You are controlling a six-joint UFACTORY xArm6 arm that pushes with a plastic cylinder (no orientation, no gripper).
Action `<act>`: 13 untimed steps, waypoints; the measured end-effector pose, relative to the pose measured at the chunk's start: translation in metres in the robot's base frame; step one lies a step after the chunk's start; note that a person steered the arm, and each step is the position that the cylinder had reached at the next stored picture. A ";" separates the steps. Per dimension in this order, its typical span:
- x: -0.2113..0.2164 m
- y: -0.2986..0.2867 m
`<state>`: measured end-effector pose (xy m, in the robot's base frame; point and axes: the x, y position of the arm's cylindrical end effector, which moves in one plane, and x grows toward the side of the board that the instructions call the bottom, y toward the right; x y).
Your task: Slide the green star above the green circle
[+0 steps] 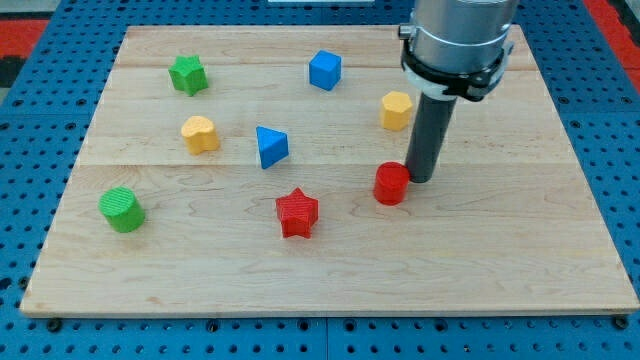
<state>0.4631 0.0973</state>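
The arm ends in a dark rod, no claw fitted, so nothing is released, clenched or grasped. The tip (pixel 420 180) sits on the wooden desk (pixel 500 260) right of centre, just beside the red cylinder (pixel 391 184), at its right edge & seemingly touching it. The green star (pixel 188 75) lies near the view's top left, well apart from the tip. The green circle (pixel 122 209) sits at the view's left, lower down, w/ the star above it & a bit to the right. A yellow block (pixel 200 133), rounded, lies between those two, offset right. A blue cube (pixel 325 70) is at top centre, a blue triangle (pixel 270 146) mid-desk, a red star (pixel 297 213) below it. A yellow hexagon (pixel 396 110) sits just left of the rod, above the red cylinder.
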 end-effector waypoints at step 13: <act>-0.172 -0.226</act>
<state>0.2913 -0.1290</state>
